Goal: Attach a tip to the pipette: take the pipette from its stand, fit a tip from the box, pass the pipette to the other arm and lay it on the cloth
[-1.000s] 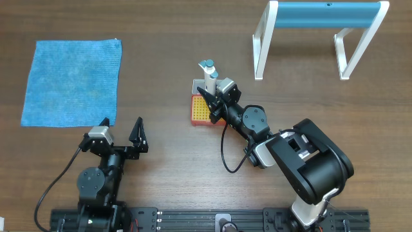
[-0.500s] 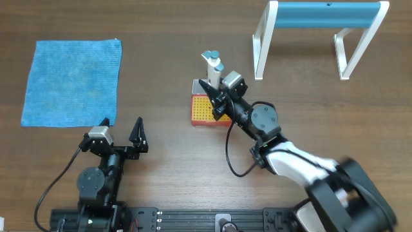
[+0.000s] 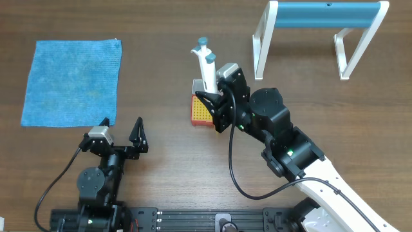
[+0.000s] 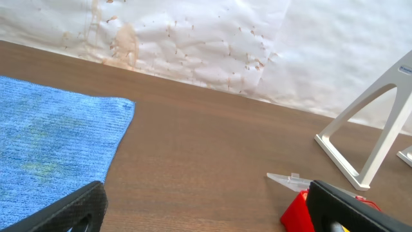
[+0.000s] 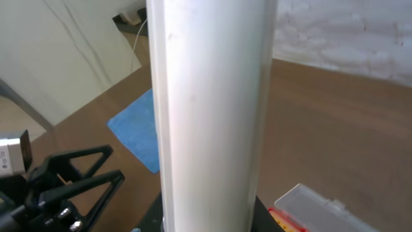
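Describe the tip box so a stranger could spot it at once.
Find the blue-topped white stand at far right. Left of it, centre, is the tip box, by the white pipette. It's the only red and yellow thing.

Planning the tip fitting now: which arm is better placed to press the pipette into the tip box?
Right. The right pincer holds the pipette close to the tip box. The left pincer sits open and empty, well short of the box and nearer the cloth.
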